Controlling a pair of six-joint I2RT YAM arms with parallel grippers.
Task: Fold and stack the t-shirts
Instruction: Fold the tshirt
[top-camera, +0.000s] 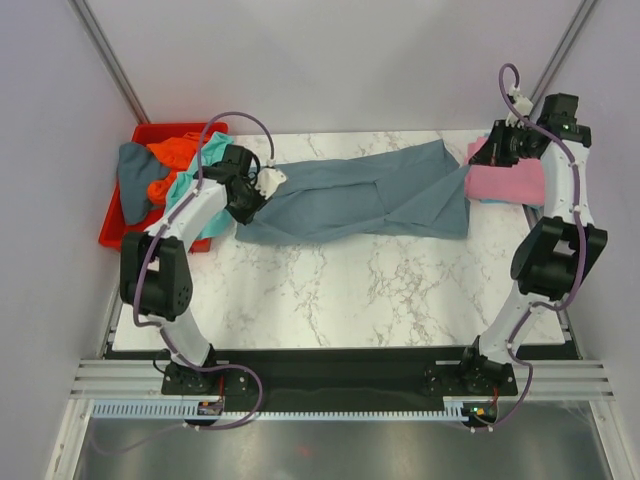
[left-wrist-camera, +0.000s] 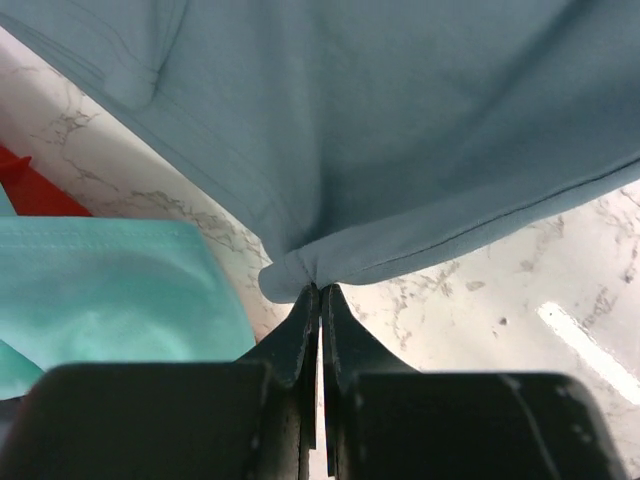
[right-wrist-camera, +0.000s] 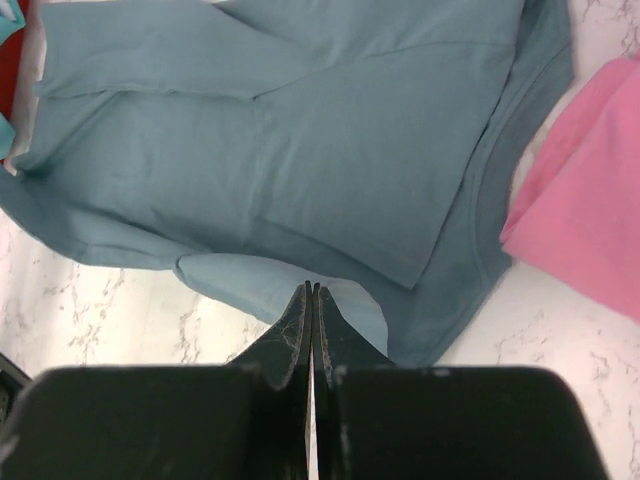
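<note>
A large slate blue-grey t-shirt (top-camera: 360, 195) lies stretched across the back of the marble table. My left gripper (top-camera: 262, 186) is shut on its left edge; in the left wrist view the jaws (left-wrist-camera: 320, 287) pinch a bunched fold of the shirt (left-wrist-camera: 380, 130). My right gripper (top-camera: 480, 155) is at the shirt's right end. In the right wrist view its jaws (right-wrist-camera: 312, 288) are closed, with a pale flap of the shirt (right-wrist-camera: 300, 130) at their tips. A folded pink t-shirt (top-camera: 508, 180) lies at the back right, also in the right wrist view (right-wrist-camera: 590, 220).
A red bin (top-camera: 118, 232) at the back left holds an orange shirt (top-camera: 175, 155), a dark blue-grey one (top-camera: 135, 175) and a teal one (top-camera: 185, 192). The teal cloth (left-wrist-camera: 100, 300) lies just left of my left gripper. Walls and metal posts close in the back.
</note>
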